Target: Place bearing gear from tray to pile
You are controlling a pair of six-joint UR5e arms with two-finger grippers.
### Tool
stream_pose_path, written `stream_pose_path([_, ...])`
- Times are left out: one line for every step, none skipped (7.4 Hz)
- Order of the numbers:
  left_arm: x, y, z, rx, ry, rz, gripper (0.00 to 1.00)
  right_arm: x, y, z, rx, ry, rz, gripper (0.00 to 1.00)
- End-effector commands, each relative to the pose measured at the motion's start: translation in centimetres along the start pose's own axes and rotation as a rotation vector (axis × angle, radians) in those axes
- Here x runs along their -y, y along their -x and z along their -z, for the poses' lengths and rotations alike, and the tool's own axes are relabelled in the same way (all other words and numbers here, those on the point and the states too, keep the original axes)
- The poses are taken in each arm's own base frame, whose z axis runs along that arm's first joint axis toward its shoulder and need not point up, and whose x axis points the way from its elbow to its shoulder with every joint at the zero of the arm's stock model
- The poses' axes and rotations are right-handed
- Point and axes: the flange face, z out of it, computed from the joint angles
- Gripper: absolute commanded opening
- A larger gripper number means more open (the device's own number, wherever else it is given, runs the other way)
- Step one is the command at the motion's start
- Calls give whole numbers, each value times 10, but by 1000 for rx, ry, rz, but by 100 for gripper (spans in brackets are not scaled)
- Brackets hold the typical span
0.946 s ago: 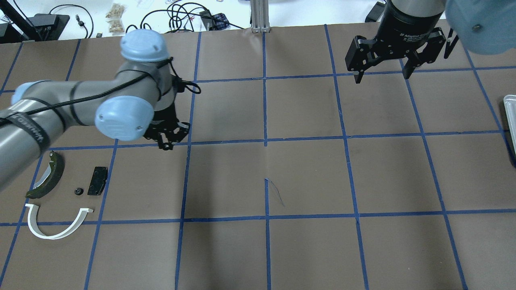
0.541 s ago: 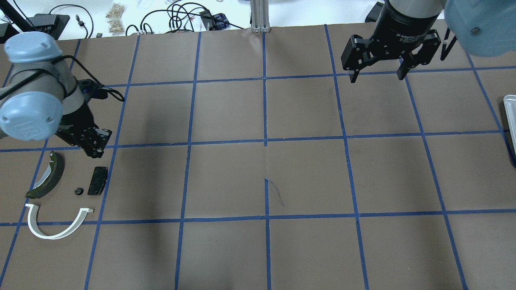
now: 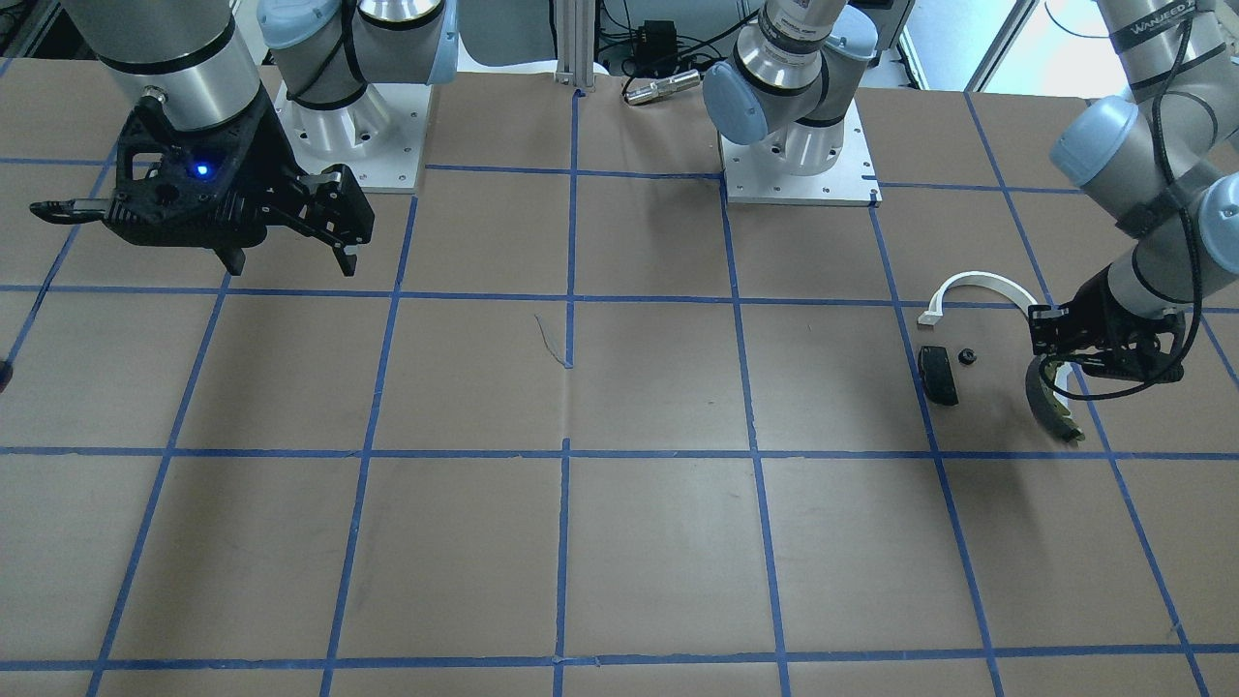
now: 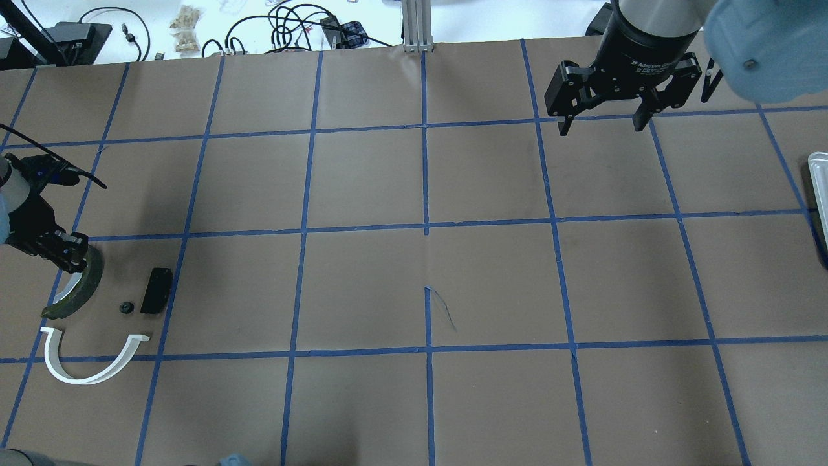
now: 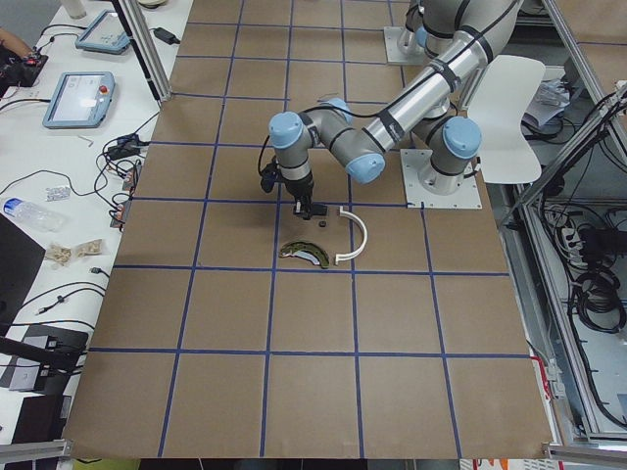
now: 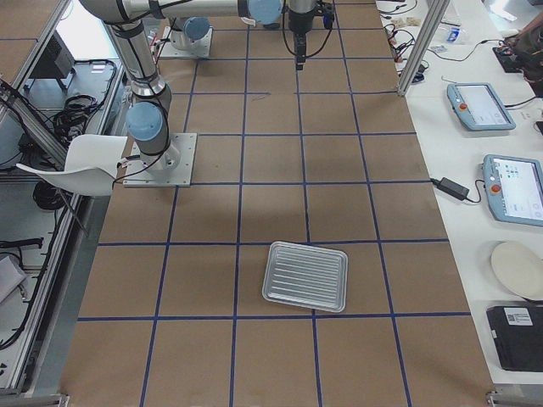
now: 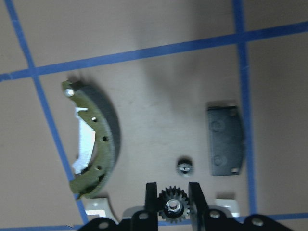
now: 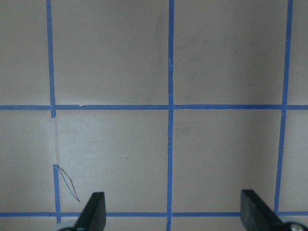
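My left gripper (image 7: 173, 190) is shut on a small dark toothed bearing gear (image 7: 172, 206) and holds it above the pile. In the overhead view it (image 4: 68, 255) hangs over the top end of the olive-black curved shoe (image 4: 81, 288). The pile also has a black rectangular pad (image 4: 156, 290), a white thin arc (image 4: 90, 369) and a second small gear (image 4: 127, 307) lying on the table. My right gripper (image 4: 601, 123) is open and empty, far off at the table's back right. The tray (image 6: 305, 276) looks empty.
The tray's edge (image 4: 818, 194) shows at the far right of the overhead view. Brown paper with blue tape grid lines covers the table. Cables and small items lie beyond the back edge.
My left arm has swung left across the table, from near the middle to over the pile's shoe. My right gripper has barely shifted and stays open.
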Motion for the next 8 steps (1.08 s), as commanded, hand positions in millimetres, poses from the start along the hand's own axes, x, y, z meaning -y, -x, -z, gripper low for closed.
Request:
stream_pose_path([-7, -5, -53, 15, -19, 12, 0, 1, 0, -1, 0, -7, 1, 100])
stream_pose_path([-11, -14, -61, 1, -8, 10, 0, 2, 0, -1, 1, -11, 1, 100])
stream_pose_path([-11, -11, -60, 4, -9, 11, 0, 1, 0, -2, 1, -14, 1, 100])
stream_pose_path([-11, -11, -59, 5, -10, 6, 51, 2, 0, -6, 2, -30, 3, 100])
stream_pose_path([-11, -10, -57, 8, -8, 5, 100, 2, 0, -7, 2, -33, 4, 100])
stream_pose_path([-11, -13, -47, 20, -17, 11, 100, 2, 0, -8, 2, -31, 3, 100])
stream_pose_path([-6, -16, -26, 47, -44, 3, 100, 2, 0, -7, 3, -33, 3, 100])
stream_pose_path([7, -20, 18, 46, -44, -17, 100, 2, 0, -9, 3, -30, 3, 100])
